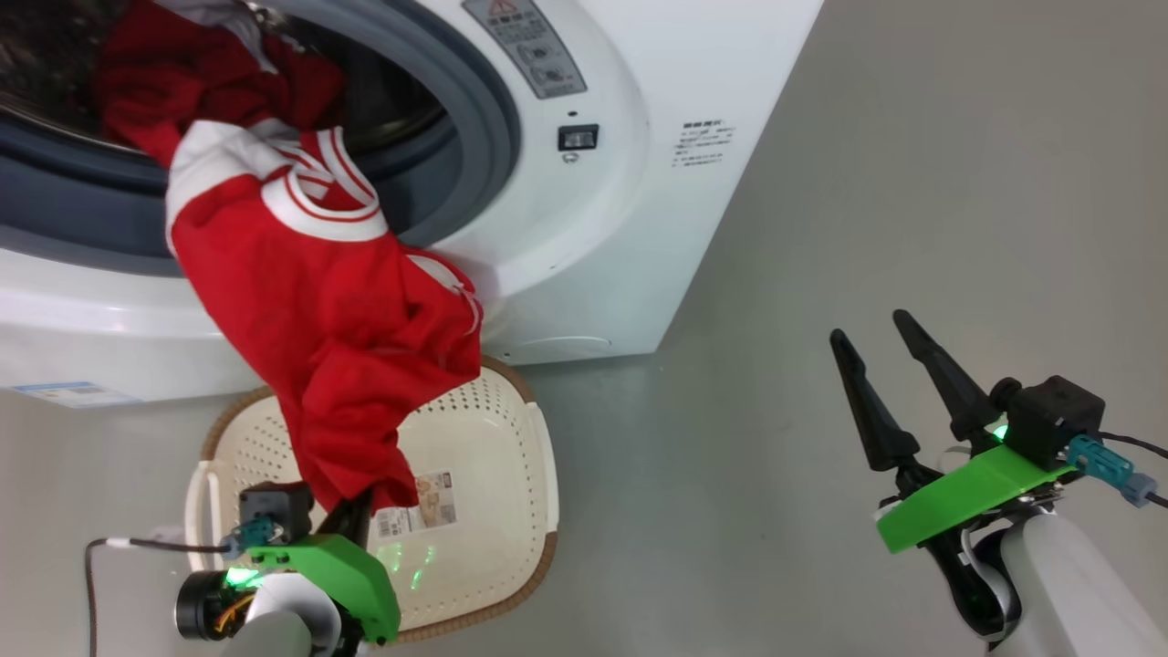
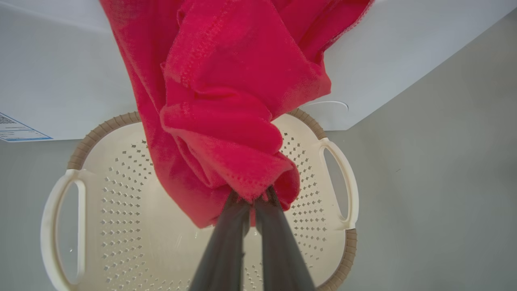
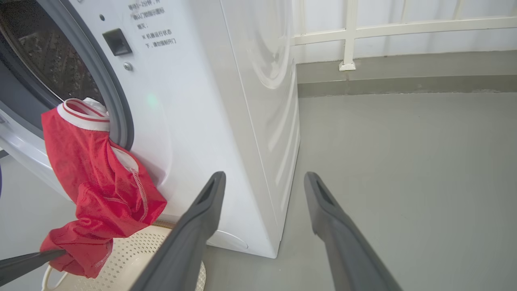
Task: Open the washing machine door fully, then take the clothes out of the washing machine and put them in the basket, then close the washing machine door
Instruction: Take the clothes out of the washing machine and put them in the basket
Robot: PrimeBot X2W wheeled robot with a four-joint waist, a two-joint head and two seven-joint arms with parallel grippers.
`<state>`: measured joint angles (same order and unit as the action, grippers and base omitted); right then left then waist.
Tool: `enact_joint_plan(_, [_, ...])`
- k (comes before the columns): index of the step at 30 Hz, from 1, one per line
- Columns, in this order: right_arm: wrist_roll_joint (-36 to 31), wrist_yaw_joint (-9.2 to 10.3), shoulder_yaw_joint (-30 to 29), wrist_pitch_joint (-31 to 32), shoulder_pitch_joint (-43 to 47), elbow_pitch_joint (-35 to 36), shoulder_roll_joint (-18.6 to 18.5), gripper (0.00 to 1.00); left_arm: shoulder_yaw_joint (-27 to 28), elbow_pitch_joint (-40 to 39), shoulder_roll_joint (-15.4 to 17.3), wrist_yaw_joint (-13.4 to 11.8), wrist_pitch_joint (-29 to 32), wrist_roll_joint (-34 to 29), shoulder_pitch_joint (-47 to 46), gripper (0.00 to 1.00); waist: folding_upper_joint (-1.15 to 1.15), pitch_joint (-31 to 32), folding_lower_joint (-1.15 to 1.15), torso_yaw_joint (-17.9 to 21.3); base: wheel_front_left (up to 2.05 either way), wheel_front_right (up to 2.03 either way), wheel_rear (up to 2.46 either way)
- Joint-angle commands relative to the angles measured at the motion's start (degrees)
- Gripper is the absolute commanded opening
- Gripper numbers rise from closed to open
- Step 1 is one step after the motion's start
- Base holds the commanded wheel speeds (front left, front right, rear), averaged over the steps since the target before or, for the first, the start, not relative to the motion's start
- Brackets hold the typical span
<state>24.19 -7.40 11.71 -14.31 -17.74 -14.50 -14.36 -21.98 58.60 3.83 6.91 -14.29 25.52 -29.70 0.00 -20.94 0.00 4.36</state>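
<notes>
The clothes (image 1: pixel 319 301) are red with white bands. They hang out of the washing machine (image 1: pixel 639 228) and down over the basket (image 1: pixel 484 429), which sits on the floor (image 1: pixel 776 456) just in front of it. The left claw (image 2: pixel 252 195) is pinched tight on their bottom end, above the basket. The right claw (image 1: pixel 867 326) is off to the side over the floor, its two fingers wide apart.

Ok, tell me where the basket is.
Head view, lower left: the basket sits on the floor at the foot of the washing machine, below the hanging clothes.
</notes>
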Motion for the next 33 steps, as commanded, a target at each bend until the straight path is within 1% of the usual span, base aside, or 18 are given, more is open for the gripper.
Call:
enact_joint_plan(1, [-0.5, -0.09, 1.3, -0.7, -0.5, 1.4, 0.1, 1.00, 0.6, 1.3, 1.1, 0.6, -0.7, 0.1, -1.5, 0.00, 0.00, -1.1, 0.00, 0.9, 0.00, 0.00, 0.00])
enact_joint_plan(4, [-0.5, -0.09, 1.7, -0.7, -1.0, 1.4, 0.3, 1.00, -1.3, 5.7, 1.0, 0.6, -0.7, 1.1, -3.4, 0.00, 0.00, -2.2, 0.00, 1.7, 0.00, 0.00, 0.00])
enact_joint_plan(8, [-0.5, -0.09, 1.7, -0.7, -1.6, 1.4, 0.4, 1.00, -3.4, 9.7, 1.1, 0.6, -0.2, 2.8, -5.8, 0.00, 0.00, -3.9, 0.00, 2.4, 0.00, 0.00, 0.00])
enact_joint_plan(10, [-0.5, -0.09, 1.7, -0.7, -2.0, 1.5, 0.5, 1.00, -4.0, 10.9, 1.3, 0.6, 0.1, 3.7, -7.0, 0.16, 0.00, -4.8, 0.00, 2.7, 0.00, 0.00, 0.00])
enact_joint_plan(11, [-0.5, -0.09, 1.8, -0.7, -2.2, 1.6, 0.5, 1.00, -4.4, 11.2, 1.4, 0.6, 0.2, 4.1, -7.5, 0.40, 0.00, -5.1, 0.00, 2.9, 0.00, 0.00, 0.00])
enact_joint_plan(12, [-0.6, -0.09, 1.8, -0.7, -2.4, 1.7, 0.6, 1.00, -4.7, 11.6, 1.6, 0.6, 0.2, 4.5, -7.9, 0.45, 0.00, -5.5, 0.00, 3.1, 0.00, 0.00, 0.00])
enact_joint_plan(17, [-0.7, -0.09, 1.9, -0.7, -3.0, 1.9, 0.8, 1.00, -6.5, 12.4, 2.0, 0.6, 0.2, 6.2, -9.7, 0.48, 0.00, -6.7, 0.00, 3.6, 0.00, 0.00, 0.00])
enact_joint_plan(18, [-0.7, -0.09, 1.9, -0.7, -3.0, 1.9, 0.8, 1.00, -6.9, 12.5, 2.1, 0.6, 0.3, 6.6, -9.9, 0.58, 0.00, -6.8, 0.00, 3.6, 0.00, 0.00, 0.00])
enact_joint_plan(19, [-0.7, -0.09, 1.9, -0.7, -3.1, 1.9, 0.8, 1.00, -7.3, 12.6, 2.2, 0.6, 0.3, 6.9, -10.2, 0.82, 0.00, -7.0, 0.00, 3.6, 0.00, 0.00, 0.00])
enact_joint_plan(20, [-0.8, -0.09, 1.9, -0.7, -3.1, 1.9, 0.8, 1.00, -7.6, 12.7, 2.2, 0.6, 0.3, 7.2, -10.5, 0.91, 0.00, -7.2, 0.00, 3.7, 0.00, 0.00, 0.00])
enact_joint_plan(21, [-0.8, -0.09, 1.9, -0.7, -3.2, 1.9, 0.8, 1.00, -7.9, 12.8, 2.3, 0.6, 0.3, 7.5, -10.7, 0.93, 0.00, -7.2, 0.00, 3.7, 0.00, 0.00, 0.00])
enact_joint_plan(23, [-0.9, -0.09, 1.8, -0.7, -3.2, 1.9, 0.8, 1.00, -8.5, 13.0, 2.4, 0.6, 0.3, 8.2, -11.1, 0.95, 0.00, -7.3, 0.00, 3.6, 0.00, 0.00, 0.00])
enact_joint_plan(25, [-0.9, -0.09, 1.8, -0.7, -3.2, 1.9, 0.8, 1.00, -9.0, 13.0, 2.5, 0.6, 0.2, 9.0, -11.4, 1.00, 0.00, -7.3, 0.00, 3.5, 0.00, 0.00, 0.00])
enact_joint_plan(33, [-1.1, -0.09, 1.5, -0.7, -3.4, 1.8, 0.7, 1.00, -10.0, 12.7, 2.9, 0.6, -0.2, 11.9, -12.1, 1.00, 0.00, -7.1, 0.00, 2.9, 0.00, 0.00, 0.00])
